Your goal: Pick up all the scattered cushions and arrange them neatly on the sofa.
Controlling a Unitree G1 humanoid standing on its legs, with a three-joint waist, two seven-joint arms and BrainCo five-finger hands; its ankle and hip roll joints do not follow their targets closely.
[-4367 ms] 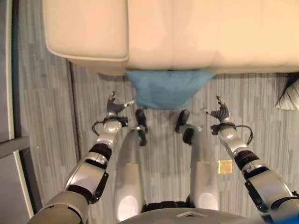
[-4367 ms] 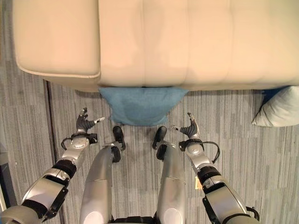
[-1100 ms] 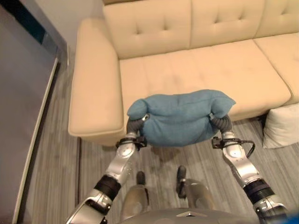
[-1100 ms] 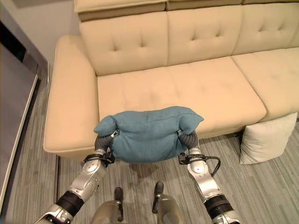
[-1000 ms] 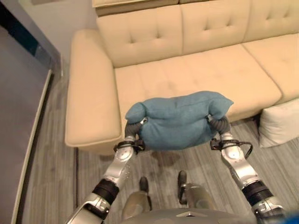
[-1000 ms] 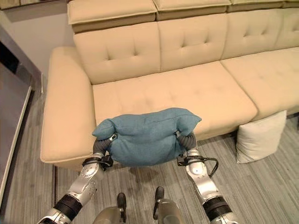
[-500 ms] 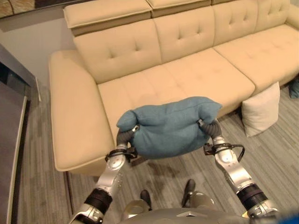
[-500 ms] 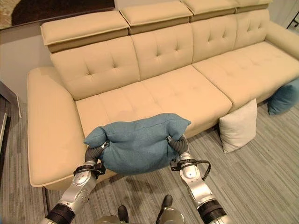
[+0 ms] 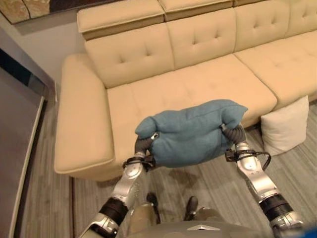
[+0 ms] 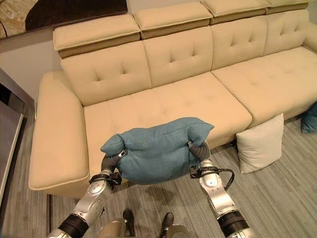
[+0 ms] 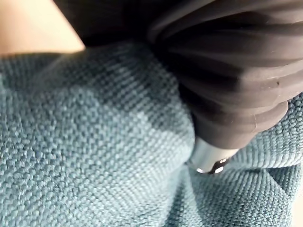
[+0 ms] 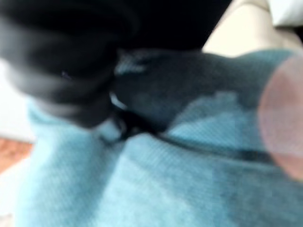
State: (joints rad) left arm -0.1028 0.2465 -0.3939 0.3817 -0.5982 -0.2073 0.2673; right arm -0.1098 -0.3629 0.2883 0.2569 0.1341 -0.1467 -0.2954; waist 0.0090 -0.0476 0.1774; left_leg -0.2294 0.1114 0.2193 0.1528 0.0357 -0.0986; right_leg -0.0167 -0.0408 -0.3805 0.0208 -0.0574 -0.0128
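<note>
- A cream sofa [image 10: 163, 104] with tufted back cushions and raised headrests stood against a pale wall; its broad armrest [image 10: 52, 136] lay at the robot's left, and its seat stretched away to the right.
- The floor [image 10: 277, 198] in front of the sofa was grey, wood-grain plank.
- A dark-framed panel [image 9: 20, 139] ran along the room's left side, beside the armrest.
- The corner of a framed picture [image 9: 20, 7] hung on the wall above the sofa's left end.
- A blue cushion [image 10: 156, 148] was held in the air between the two hands, in front of the seat's front edge and clear of the floor.
- The left hand [image 10: 110, 162] gripped the cushion's left end, its fingers sunk into the fabric and curled round a bunched corner.
- The right hand [image 10: 197, 150] gripped the right end in the same way, with the cloth puckered over its dark ribbed cover.
- The left wrist view showed the coarse blue weave pressed against the ribbed cover.
- A white cushion [image 10: 260, 141] leaned upright against the sofa's front, on the floor to the right.
- Part of another blue cushion [image 10: 310, 119] showed at the far right edge, also low beside the sofa.
- No readable writing or label appeared anywhere.
</note>
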